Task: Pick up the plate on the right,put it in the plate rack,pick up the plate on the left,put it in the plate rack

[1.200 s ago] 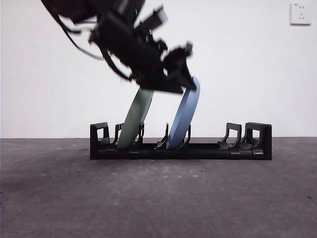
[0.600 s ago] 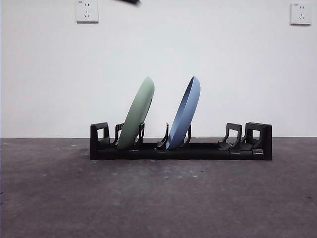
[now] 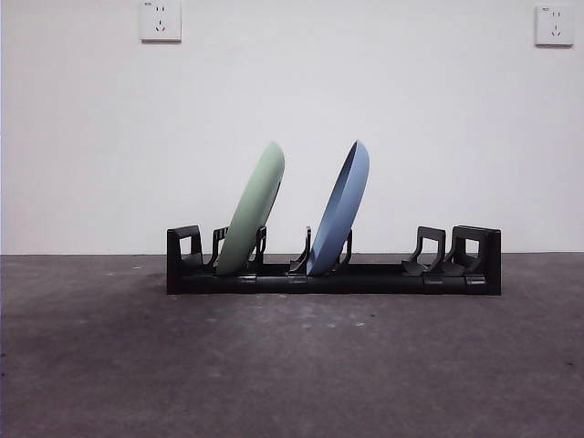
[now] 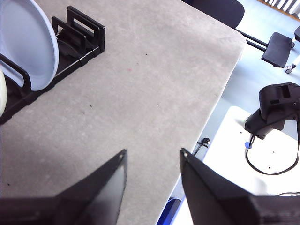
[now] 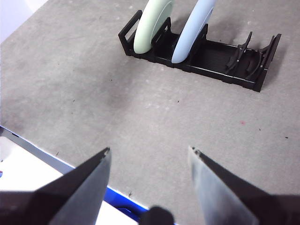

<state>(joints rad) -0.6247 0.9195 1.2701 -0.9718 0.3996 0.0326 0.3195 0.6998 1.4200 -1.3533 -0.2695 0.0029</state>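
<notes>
The black plate rack stands on the grey table and holds both plates, each leaning to the right between prongs. The green plate is in a left slot, the blue plate in the middle. From the right wrist view the rack, green plate and blue plate lie far off, with my right gripper open and holding nothing. My left gripper is open over bare table near its edge, apart from the rack's end and the blue plate.
Two wall sockets hang on the white wall behind. The table edge runs close to my left gripper, with a chair and a black device beyond it. A blue-trimmed edge lies below my right gripper.
The arm that stood over the green and blue plates has lifted away out of the front view. Both plates stay in the rack, unmoved.
</notes>
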